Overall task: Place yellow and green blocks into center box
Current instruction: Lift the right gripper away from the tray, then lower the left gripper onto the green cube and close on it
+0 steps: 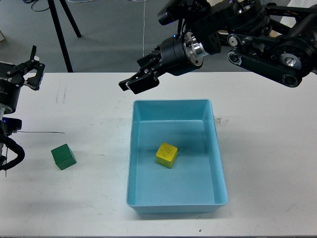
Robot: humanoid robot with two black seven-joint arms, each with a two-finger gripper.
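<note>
A yellow block (166, 155) lies loose on the floor of the light blue box (174, 200) in the middle of the white table. A green block (63, 156) sits on the table left of the box. My right gripper (130, 86) is raised above the table just beyond the box's far left corner. Its fingers are apart and it holds nothing. My left gripper (22, 72) is at the far left edge, partly cut off, open and empty, well behind the green block.
A thin black wire (37, 132) sticks out from my left arm's wrist, over the table. Black tripod legs (62, 37) and a seated person (297, 12) are beyond the table's far edge.
</note>
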